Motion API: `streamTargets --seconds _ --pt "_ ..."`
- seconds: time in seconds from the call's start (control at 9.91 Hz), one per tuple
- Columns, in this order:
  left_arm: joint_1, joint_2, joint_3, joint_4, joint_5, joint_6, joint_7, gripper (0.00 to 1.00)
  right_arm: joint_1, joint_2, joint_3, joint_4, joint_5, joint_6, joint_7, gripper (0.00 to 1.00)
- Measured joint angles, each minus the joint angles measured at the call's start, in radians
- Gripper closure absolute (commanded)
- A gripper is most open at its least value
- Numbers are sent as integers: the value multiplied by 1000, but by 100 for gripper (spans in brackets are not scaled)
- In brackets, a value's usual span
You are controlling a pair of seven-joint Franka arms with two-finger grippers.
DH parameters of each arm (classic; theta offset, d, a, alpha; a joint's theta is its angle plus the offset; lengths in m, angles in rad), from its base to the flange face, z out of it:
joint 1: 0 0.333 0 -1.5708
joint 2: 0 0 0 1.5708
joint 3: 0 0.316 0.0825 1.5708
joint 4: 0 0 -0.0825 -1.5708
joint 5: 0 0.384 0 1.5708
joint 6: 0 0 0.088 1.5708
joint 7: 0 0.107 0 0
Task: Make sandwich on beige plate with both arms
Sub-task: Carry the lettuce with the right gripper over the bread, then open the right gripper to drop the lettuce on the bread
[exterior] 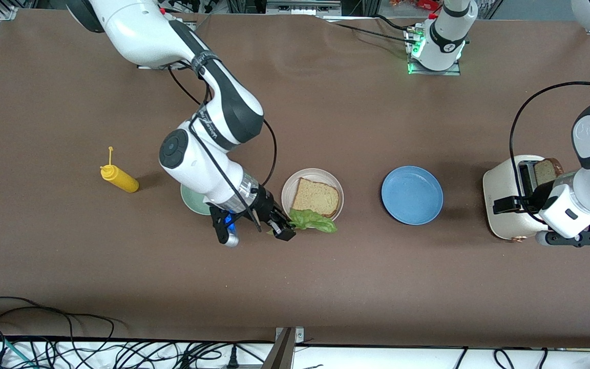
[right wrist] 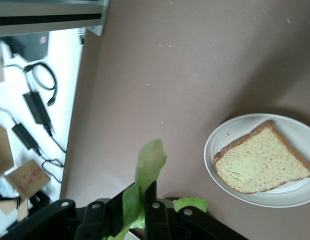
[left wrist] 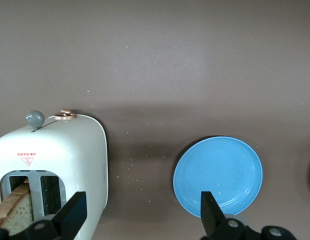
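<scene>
Right gripper (exterior: 286, 229) had its fingers pinched on the lettuce (exterior: 313, 220), held at one end so the leaf hung free toward the beige plate (exterior: 290, 185). It was over the surface just beside the plate's rim, on the edge nearer the front camera. Leaf overlapped that rim and the corner of the bread (exterior: 315, 197), not centred yet. Right wrist view agreed: leaf (right wrist: 145, 172) clamped between the fingers, bread slice (right wrist: 262, 162) lying flat in the plate (right wrist: 295, 192).

Sandwich so far: one slice down, lettuce arriving, top slice missing. My read: next is carrying the leaf further over the bread before release, else it drapes off the rim.

Left gripper (left wrist: 142, 212) waited above the toaster (exterior: 505, 202), fingers spread wide, holding nothing. Second slice (exterior: 547, 170) stood up out of a toaster slot, probably its pick. Blue plate (exterior: 412, 195) sat bare between toaster and beige plate. Mint plate (exterior: 192, 200) lay mostly hidden under the right arm; mustard bottle (exterior: 119, 178) lay well apart toward the right arm's end.
</scene>
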Motion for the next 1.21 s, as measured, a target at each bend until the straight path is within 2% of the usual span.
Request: streamTargets --seconds 0.4,0.61,0.91,1.21 --pt "0 1 0 0 0 0 0 0 2 38 0 -36 35 0 173 100" --pt "-2 1 -2 0 0 0 0 0 3 39 21 -73 37 -23 225 100" --pt "-3 2 -2 0 0 0 0 0 9 40 69 -139 37 -31 248 100" --pt "-4 3 -2 -1 0 0 0 0 10 43 77 -195 37 -31 249 100"
